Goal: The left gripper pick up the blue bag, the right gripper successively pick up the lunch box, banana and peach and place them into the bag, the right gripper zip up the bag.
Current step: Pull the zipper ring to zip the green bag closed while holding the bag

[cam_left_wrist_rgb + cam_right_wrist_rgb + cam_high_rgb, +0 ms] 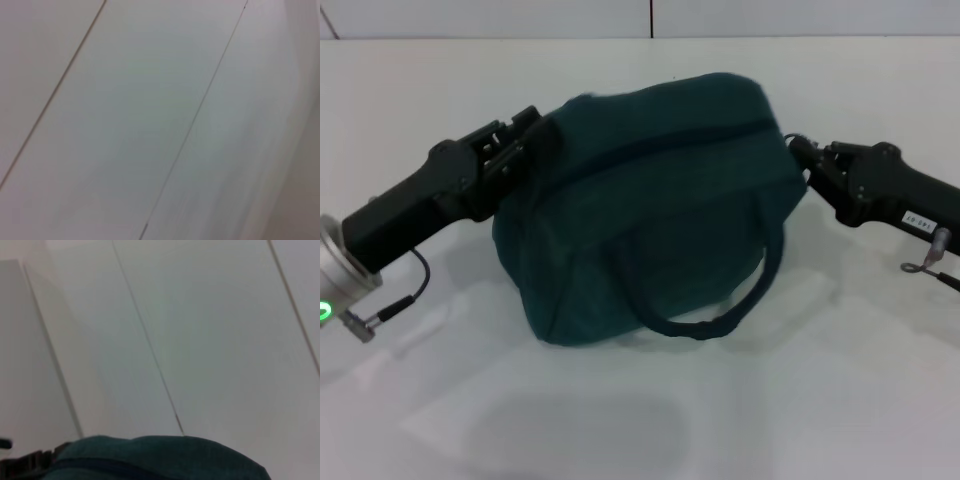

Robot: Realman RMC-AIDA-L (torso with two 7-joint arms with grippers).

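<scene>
The blue bag (650, 230) sits bulging in the middle of the white table, its dark zip line running closed along the top and its handle hanging down the front. My left gripper (538, 138) is slightly open at the bag's left end. At the right end of the zip, my right gripper (790, 145) has its tips pinched together on the zip pull. The right wrist view shows the bag's top (165, 455). The lunch box, banana and peach are out of view. White panels fill the left wrist view.
The white table (640, 420) spreads in front of the bag, with a pale wall behind it. A cable and connector (380, 312) hang under my left arm, and a small ring tag (925, 262) dangles under my right arm.
</scene>
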